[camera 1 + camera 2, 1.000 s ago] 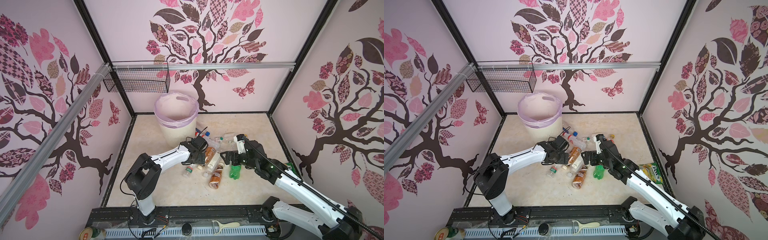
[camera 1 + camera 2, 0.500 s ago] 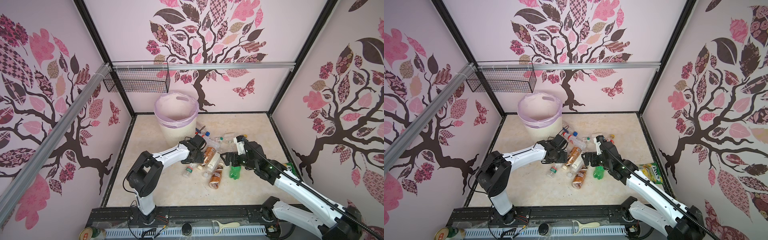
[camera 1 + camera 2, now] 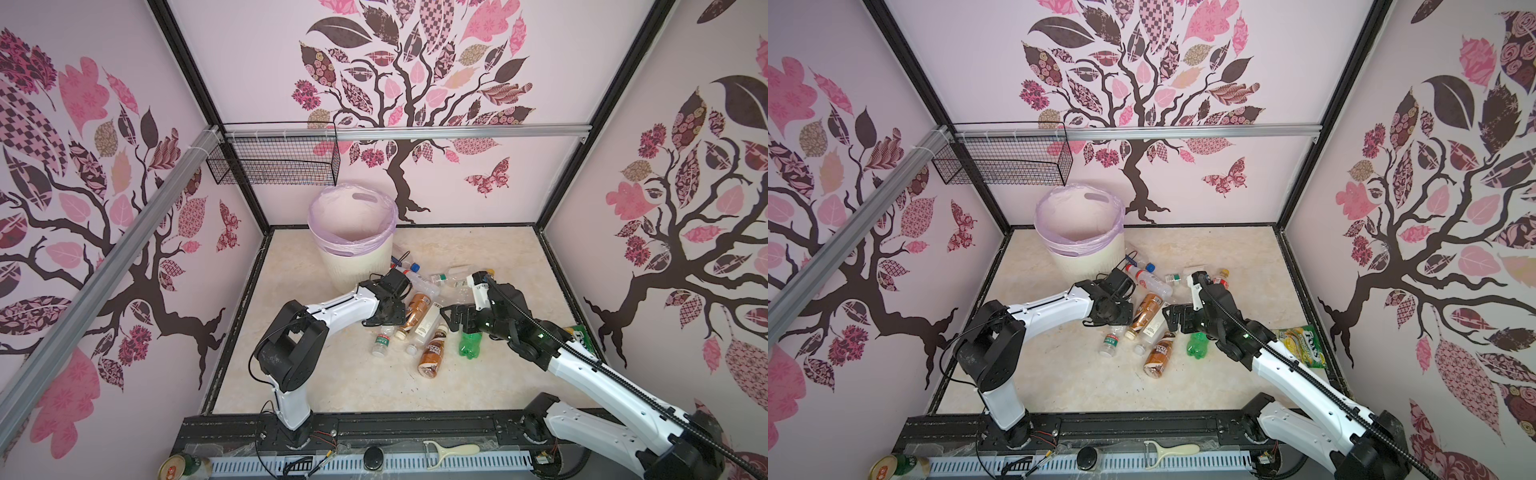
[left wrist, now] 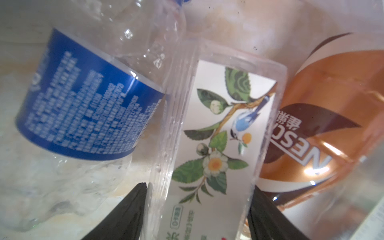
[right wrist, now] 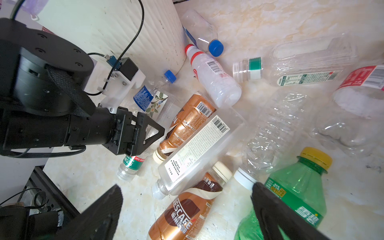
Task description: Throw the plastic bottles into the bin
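In both top views the left claw (image 3: 392, 312) (image 3: 1115, 312) sits low at the 9 o'clock edge of the heap of bottles (image 3: 428, 324). Its own body hides its fingers there. The right claw (image 3: 455, 320) (image 3: 1177, 321) hangs at the heap's 3 o'clock side, spread wide, just over the green bottle (image 3: 470, 343). The bin (image 3: 353, 270) stands upright at 11 o'clock from the heap, near the back wall, with a few clear bottles lying at its foot. A wire basket (image 3: 274, 162) hangs on the wall at 10 o'clock above the bin. A snack packet (image 3: 1304, 345) lies at 3 o'clock by the side wall, behind the right arm.

In the left wrist view two black fingers (image 4: 133, 207) stand either side of the bird-label bottle (image 4: 224, 135), right at its sides. I cannot tell whether they press it. A blue-label bottle (image 4: 87, 108) leans on one flank and a brown bottle (image 4: 322, 124) on the other, crowding both fingers.

In the right wrist view the right claw's fingers (image 5: 99, 209) are far apart and hold nothing. One finger covers part of the green bottle. Between the fingers lie a second brown bottle (image 5: 187, 214) and a white-label bottle (image 5: 197, 149). Across the heap the left claw points into the bottles, with the bin's ribbed wall just behind it.
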`<state>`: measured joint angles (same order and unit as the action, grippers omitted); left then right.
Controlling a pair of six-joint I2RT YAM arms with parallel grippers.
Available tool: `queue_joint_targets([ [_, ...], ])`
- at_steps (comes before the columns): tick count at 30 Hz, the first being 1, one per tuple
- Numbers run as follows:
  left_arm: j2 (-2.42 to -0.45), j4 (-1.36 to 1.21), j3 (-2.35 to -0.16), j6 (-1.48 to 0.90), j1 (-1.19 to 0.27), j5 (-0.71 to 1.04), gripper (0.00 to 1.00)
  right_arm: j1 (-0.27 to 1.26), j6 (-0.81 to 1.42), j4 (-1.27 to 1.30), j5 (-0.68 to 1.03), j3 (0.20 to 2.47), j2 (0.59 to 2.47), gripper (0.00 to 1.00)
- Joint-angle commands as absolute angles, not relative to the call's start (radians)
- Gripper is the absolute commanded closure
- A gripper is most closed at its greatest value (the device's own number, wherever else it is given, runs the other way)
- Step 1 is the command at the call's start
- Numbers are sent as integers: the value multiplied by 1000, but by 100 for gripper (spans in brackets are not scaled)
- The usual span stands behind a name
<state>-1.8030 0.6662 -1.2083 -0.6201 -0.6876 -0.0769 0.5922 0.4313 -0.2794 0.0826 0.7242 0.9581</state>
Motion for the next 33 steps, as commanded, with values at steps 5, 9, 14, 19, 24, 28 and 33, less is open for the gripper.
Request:
queue_joint_targets([
  [5, -1829, 657, -1194, -607, -683, -75, 29, 589, 441, -267, 84, 721, 947, 1],
  [9, -1813, 661, -1186, -604, -683, -81, 37, 589, 443, -268, 84, 721, 942, 1],
  [14, -1783, 675, -1186, -597, -684, -92, 37, 589, 448, -267, 83, 718, 940, 0],
  [19, -1753, 683, -1188, -588, -684, -92, 38, 589, 453, -264, 89, 721, 942, 0],
  [24, -1721, 692, -1192, -574, -684, -91, 38, 589, 457, -267, 89, 725, 940, 0],
  [28, -1694, 700, -1200, -568, -684, -81, 38, 590, 461, -268, 89, 724, 933, 0],
  [33, -1656, 708, -1215, -554, -691, -72, 39, 589, 467, -272, 87, 726, 927, 0],
])
